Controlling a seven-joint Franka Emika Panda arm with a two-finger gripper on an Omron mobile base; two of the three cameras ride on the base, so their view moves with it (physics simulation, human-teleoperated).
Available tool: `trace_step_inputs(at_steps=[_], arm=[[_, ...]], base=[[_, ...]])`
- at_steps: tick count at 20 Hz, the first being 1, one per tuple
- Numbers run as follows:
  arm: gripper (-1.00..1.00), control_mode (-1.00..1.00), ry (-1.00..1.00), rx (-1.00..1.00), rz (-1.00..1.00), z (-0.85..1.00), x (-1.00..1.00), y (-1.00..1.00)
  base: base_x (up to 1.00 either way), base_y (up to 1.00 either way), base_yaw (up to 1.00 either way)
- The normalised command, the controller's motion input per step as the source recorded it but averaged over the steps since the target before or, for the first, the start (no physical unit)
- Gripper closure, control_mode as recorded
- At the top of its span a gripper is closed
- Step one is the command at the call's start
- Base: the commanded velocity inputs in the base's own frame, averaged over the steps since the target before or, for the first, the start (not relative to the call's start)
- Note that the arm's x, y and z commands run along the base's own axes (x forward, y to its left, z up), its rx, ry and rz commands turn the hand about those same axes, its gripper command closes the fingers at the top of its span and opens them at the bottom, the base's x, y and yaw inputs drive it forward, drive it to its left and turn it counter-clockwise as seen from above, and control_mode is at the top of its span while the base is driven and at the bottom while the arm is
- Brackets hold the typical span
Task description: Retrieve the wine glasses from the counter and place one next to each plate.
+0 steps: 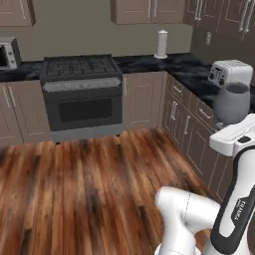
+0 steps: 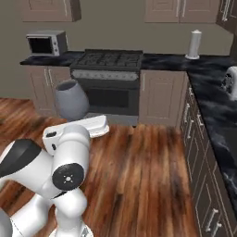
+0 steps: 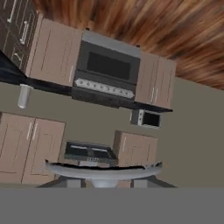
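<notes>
Wine glass (image 1: 231, 102) carried upright at arm's end, gripper (image 3: 103, 183) pinched on its stem beneath the bowl, worktop (image 2: 217, 109) edge alongside, stove (image 1: 81, 89) ahead.

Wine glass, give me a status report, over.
End effector shut on wine glass. Glass aloft over wood floor, bowl up. Stove ahead, counter with toaster to the right; nothing blocking.

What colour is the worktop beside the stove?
Black marble with white veining, on the counter; clearest in the right base view.
</notes>
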Motion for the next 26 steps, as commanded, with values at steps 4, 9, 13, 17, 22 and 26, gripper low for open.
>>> trace_step_inputs(at_steps=[4, 9, 13, 17, 22, 26], arm=[[1.0, 1.0, 0.0, 0.0, 0.0, 0.0, 0.0, 0.0], [1.0, 1.0, 0.0, 0.0, 0.0, 0.0, 0.0, 0.0], [1.0, 1.0, 0.0, 0.0, 0.0, 0.0, 0.0, 0.0], [1.0, 1.0, 0.0, 0.0, 0.0, 0.0, 0.0, 0.0], [1.0, 1.0, 0.0, 0.0, 0.0, 0.0, 0.0, 0.0], [1.0, 1.0, 0.0, 0.0, 0.0, 0.0, 0.0, 0.0]], base=[[0.0, 0.18, 1.0], [0.0, 0.19, 1.0], [0.14, 0.03, 1.0], [0.75, 0.0, 0.9], [0.84, -0.02, 0.83], [0.81, -0.12, 0.78]])
